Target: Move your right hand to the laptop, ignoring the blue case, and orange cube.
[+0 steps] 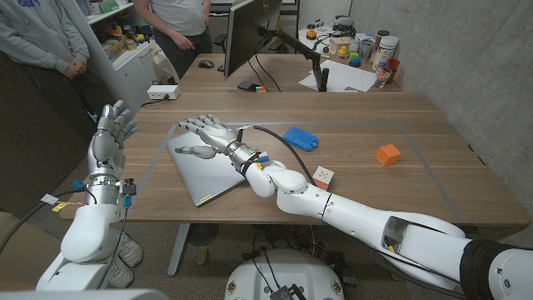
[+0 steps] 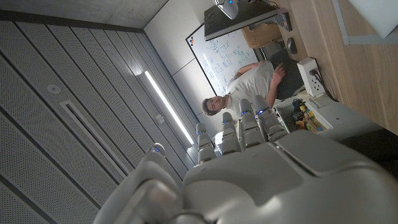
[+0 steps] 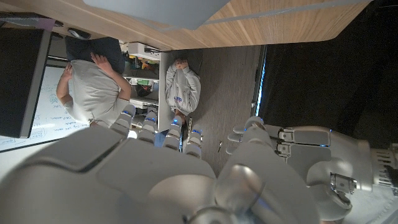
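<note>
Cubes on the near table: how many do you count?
2. An orange cube sits toward the table's right; a multicolored cube lies beside the right forearm. The arm may hide others.

I'm seeing the laptop (image 1: 202, 167) lying closed and flat on the near-left part of the table, grey lid up, turned at an angle to the table edge. My right hand (image 1: 210, 133) is sitting over its far end, fingers spread and holding nothing. The blue case (image 1: 300, 138) is lying flat to the right of the laptop, apart from it. The orange cube (image 1: 387, 154) is sitting further right, well apart from both, on bare wood.
</note>
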`<action>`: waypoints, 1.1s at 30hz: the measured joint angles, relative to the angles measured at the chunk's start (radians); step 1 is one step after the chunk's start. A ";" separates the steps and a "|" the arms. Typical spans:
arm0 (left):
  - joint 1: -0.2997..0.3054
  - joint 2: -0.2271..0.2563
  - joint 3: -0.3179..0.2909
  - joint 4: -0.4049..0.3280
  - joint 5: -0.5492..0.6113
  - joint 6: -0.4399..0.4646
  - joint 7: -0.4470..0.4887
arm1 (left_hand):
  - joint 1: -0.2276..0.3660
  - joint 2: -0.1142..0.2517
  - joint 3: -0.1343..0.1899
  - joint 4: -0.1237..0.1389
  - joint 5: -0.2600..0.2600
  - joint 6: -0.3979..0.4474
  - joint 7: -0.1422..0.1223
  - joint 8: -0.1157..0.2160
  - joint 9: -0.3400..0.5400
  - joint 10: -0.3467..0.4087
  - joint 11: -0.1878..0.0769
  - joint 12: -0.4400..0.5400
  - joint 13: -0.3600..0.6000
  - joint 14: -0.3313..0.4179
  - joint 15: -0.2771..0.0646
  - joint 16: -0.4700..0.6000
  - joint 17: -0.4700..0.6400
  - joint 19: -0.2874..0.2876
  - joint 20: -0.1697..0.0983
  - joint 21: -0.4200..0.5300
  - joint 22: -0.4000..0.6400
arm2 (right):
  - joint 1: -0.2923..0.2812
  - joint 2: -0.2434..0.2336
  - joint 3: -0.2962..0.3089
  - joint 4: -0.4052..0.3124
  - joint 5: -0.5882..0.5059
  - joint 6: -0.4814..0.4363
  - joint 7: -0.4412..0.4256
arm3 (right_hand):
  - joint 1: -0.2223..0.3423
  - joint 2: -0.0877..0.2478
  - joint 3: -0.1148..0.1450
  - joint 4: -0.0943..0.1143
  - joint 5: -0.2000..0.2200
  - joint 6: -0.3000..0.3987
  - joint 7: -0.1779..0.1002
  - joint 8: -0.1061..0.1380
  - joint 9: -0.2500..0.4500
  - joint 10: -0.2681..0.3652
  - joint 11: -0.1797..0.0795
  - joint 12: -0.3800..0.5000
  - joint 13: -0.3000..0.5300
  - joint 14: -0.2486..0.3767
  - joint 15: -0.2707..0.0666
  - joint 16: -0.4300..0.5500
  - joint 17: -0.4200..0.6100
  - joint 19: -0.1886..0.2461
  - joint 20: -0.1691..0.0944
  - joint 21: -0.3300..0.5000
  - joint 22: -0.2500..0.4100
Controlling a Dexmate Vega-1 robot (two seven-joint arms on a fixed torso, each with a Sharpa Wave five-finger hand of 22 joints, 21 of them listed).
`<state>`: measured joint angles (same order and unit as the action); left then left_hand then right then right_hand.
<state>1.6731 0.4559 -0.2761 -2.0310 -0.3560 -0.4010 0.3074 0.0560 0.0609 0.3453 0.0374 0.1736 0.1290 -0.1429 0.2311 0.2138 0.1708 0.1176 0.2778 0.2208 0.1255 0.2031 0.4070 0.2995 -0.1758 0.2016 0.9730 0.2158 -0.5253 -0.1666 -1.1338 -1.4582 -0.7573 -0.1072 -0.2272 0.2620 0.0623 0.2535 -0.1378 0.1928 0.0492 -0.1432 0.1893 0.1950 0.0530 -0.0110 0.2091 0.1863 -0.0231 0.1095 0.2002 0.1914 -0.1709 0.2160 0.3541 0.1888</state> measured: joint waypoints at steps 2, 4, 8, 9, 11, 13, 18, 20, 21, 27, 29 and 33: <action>0.002 -0.003 -0.004 -0.001 0.001 0.002 -0.004 | 0.000 0.000 0.000 0.000 0.000 0.000 0.000 0.000 0.000 0.000 0.000 0.000 0.000 0.000 0.000 0.000 0.000 0.000 0.000 0.000 0.000 | 0.010 0.018 -0.004 0.038 0.021 0.018 -0.002 | 0.000 0.000 0.000 0.000 0.000 -0.010 -0.033 -0.001 0.000 -0.014 -0.011 0.000 0.000 -0.001 0.004 0.000 -0.001 0.000 0.000 -0.003 0.000; 0.004 -0.006 -0.008 -0.002 0.001 0.002 -0.006 | 0.000 0.000 0.000 0.000 0.000 0.000 0.000 0.000 0.000 0.000 0.000 0.000 0.000 0.000 0.000 0.000 0.000 0.000 0.000 0.000 0.000 | 0.015 0.028 -0.007 0.062 0.036 0.035 -0.012 | 0.000 0.000 0.000 0.000 0.000 -0.009 -0.039 -0.001 0.000 -0.019 -0.016 0.000 0.000 -0.009 0.010 0.000 -0.001 0.000 0.000 -0.014 0.000; 0.007 -0.011 -0.017 -0.003 0.001 0.004 -0.015 | 0.000 0.000 0.000 0.000 0.000 0.000 0.000 0.000 0.000 0.000 0.000 0.000 0.000 0.000 0.000 0.000 0.000 0.000 0.000 0.000 0.000 | 0.029 0.066 -0.007 0.145 0.112 0.112 -0.035 | -0.011 -0.012 -0.003 -0.003 0.000 0.010 -0.019 0.004 0.000 -0.009 -0.006 0.000 0.000 -0.013 0.008 0.000 -0.001 0.000 0.000 -0.021 0.000; 0.008 -0.012 -0.018 -0.004 0.001 0.005 -0.016 | 0.000 0.000 0.000 0.000 0.000 0.000 0.000 0.000 0.000 0.000 0.000 0.000 0.000 0.000 0.000 0.000 0.000 0.000 0.000 0.000 0.000 | 0.033 0.081 -0.003 0.179 0.136 0.135 -0.037 | -0.013 -0.013 -0.003 -0.003 0.000 0.010 -0.019 0.004 0.000 -0.006 -0.003 0.000 0.000 -0.013 0.009 0.000 -0.001 0.000 0.000 -0.021 0.000; 0.009 -0.015 -0.022 -0.004 0.001 0.007 -0.020 | 0.000 0.000 0.000 0.000 0.000 0.000 0.000 0.000 0.000 0.000 0.000 0.000 0.000 0.000 0.000 0.000 0.000 0.000 0.000 0.000 0.000 | 0.039 0.096 0.000 0.216 0.175 0.177 -0.041 | -0.017 -0.018 -0.003 -0.003 -0.001 0.012 -0.017 0.004 0.000 -0.002 -0.004 0.000 0.000 -0.007 0.014 0.000 -0.001 0.000 0.000 -0.021 0.004; 0.010 -0.016 -0.024 -0.004 0.000 0.009 -0.023 | 0.000 0.000 0.000 0.000 0.000 0.000 0.000 0.000 0.000 0.000 0.000 0.000 0.000 0.000 0.000 0.000 0.000 0.000 0.000 0.000 0.000 | 0.046 0.116 0.004 0.269 0.212 0.218 -0.047 | -0.018 -0.019 -0.003 -0.003 -0.005 0.011 -0.002 0.004 0.000 0.002 -0.003 0.000 0.000 -0.004 0.017 0.000 -0.001 0.000 0.000 -0.021 0.005; 0.013 -0.021 -0.031 -0.005 -0.003 0.012 -0.031 | 0.000 0.000 0.000 0.000 0.000 0.000 0.000 0.000 0.000 0.000 0.000 0.000 0.000 0.000 0.000 0.000 0.000 0.000 0.000 0.000 0.000 | 0.064 0.159 0.006 0.377 0.280 0.306 -0.062 | -0.018 -0.019 -0.003 -0.003 -0.005 0.008 0.023 0.004 0.000 0.008 0.004 0.000 0.000 0.002 0.016 0.007 -0.001 0.008 0.000 -0.021 0.005; 0.014 -0.022 -0.033 -0.005 -0.003 0.012 -0.035 | -0.003 -0.003 0.000 0.000 0.000 0.000 0.000 0.000 0.000 0.000 0.000 0.000 0.000 0.000 0.000 0.000 0.000 0.000 0.000 0.000 0.000 | 0.070 0.170 0.004 0.405 0.293 0.325 -0.069 | -0.018 -0.019 -0.003 -0.003 -0.005 0.015 0.019 0.004 0.000 0.010 0.005 0.000 0.000 0.002 0.016 0.008 -0.001 0.015 0.000 -0.021 0.005; 0.014 -0.022 -0.033 -0.005 -0.004 0.012 -0.035 | -0.004 -0.004 0.000 0.000 0.000 0.000 0.000 0.000 0.000 0.000 0.000 0.000 0.000 0.000 0.000 0.000 0.000 0.000 0.000 0.000 0.000 | 0.072 0.175 0.002 0.417 0.296 0.332 -0.073 | -0.018 -0.019 -0.003 -0.003 -0.005 0.021 0.013 0.008 0.000 0.010 0.005 0.002 0.000 0.002 0.016 0.008 -0.001 0.017 0.002 -0.024 0.005; 0.016 -0.027 -0.038 -0.005 -0.005 0.012 -0.043 | -0.004 -0.004 0.000 0.000 0.000 -0.004 -0.004 0.000 0.000 0.000 0.000 0.000 0.000 0.000 0.000 0.000 0.000 0.000 0.000 0.000 0.000 | 0.087 0.199 -0.014 0.471 0.302 0.360 -0.102 | -0.027 -0.001 -0.003 -0.003 -0.005 0.036 -0.018 0.012 0.000 0.013 0.002 0.008 0.000 0.013 0.016 0.008 -0.001 0.045 0.003 -0.029 0.007; 0.016 -0.028 -0.039 -0.004 -0.007 0.011 -0.047 | -0.008 -0.008 0.000 0.000 0.000 -0.004 -0.004 0.000 0.000 0.000 0.000 0.000 0.000 0.005 0.004 0.000 0.000 0.000 0.000 0.000 0.000 | 0.095 0.214 -0.010 0.511 0.340 0.402 -0.088 | -0.030 0.001 -0.007 0.001 -0.005 0.007 -0.032 0.000 0.003 -0.005 0.001 0.000 0.000 0.018 0.017 0.008 -0.001 0.066 0.000 -0.029 0.009; 0.016 -0.032 -0.040 -0.002 -0.011 0.008 -0.051 | -0.008 -0.008 0.000 0.000 0.000 -0.004 -0.004 0.000 0.000 0.000 0.000 0.000 0.000 0.004 0.004 0.000 0.000 0.000 0.000 0.000 0.004 | 0.099 0.213 -0.022 0.517 0.333 0.407 -0.115 | 0.015 0.013 0.021 -0.025 0.001 -0.014 -0.050 0.000 0.002 -0.051 -0.010 -0.006 0.000 -0.060 0.010 -0.009 -0.001 0.014 0.000 -0.069 0.004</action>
<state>1.6893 0.4240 -0.3165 -2.0332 -0.3669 -0.3932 0.2567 0.0479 0.0528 0.3452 0.0374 0.1736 0.1251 -0.1468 0.2311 0.2139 0.1708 0.1176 0.2778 0.2207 0.1300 0.2075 0.4070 0.2994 -0.1758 0.2016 0.9730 0.2197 -0.4262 0.0467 -1.1561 -0.9412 -0.4242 0.2998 -0.3421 0.2769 0.0757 0.2740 -0.1629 0.1937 0.0351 -0.1931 0.1892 0.1973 0.0024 -0.0214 0.2029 0.1867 -0.0829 0.1199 0.1916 0.1908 -0.1568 0.2155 0.2851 0.1928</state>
